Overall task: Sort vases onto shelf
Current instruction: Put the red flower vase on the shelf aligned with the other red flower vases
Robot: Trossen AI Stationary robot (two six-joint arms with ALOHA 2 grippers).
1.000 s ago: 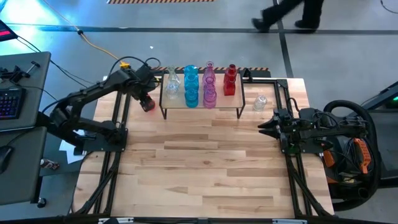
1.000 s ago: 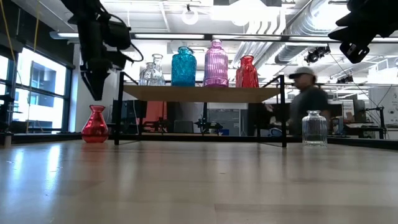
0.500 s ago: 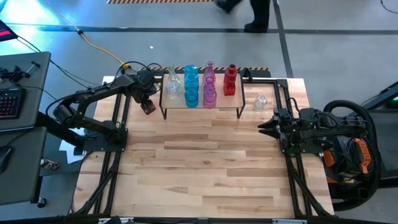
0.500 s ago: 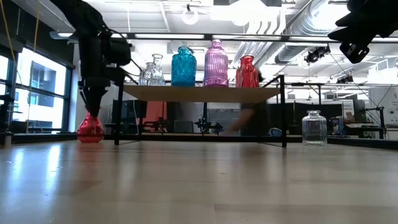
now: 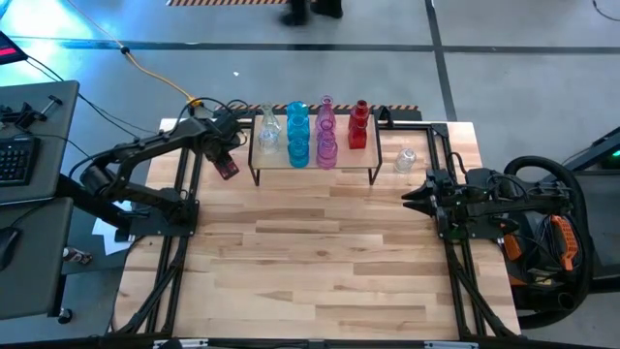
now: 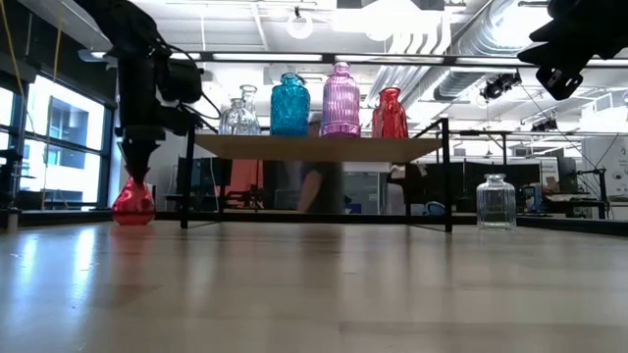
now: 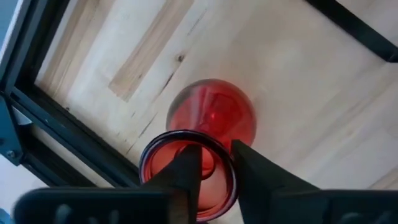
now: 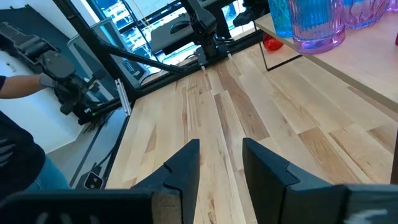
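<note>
left gripper (image 7: 214, 165) pinches the rim of a red vase (image 7: 211, 124), one finger inside the mouth, one outside, vase on the table (image 5: 320, 252) just left of the shelf (image 5: 315, 160). clear, teal, pink and red vases on the shelf. clear vase (image 6: 496, 201) right of the shelf. right gripper (image 8: 219, 163) slightly open, empty, right of the shelf.

Left arm: stretched toward the shelf's (image 5: 315, 165) left end.
Left gripper (image 7: 214, 163): pointing down, fingers (image 7: 186, 171) pinching the red vase's (image 7: 211, 121) rim.
Right arm: folded back, right of the shelf.
Right gripper (image 8: 219, 163): fingers slightly parted, holding nothing.
</note>
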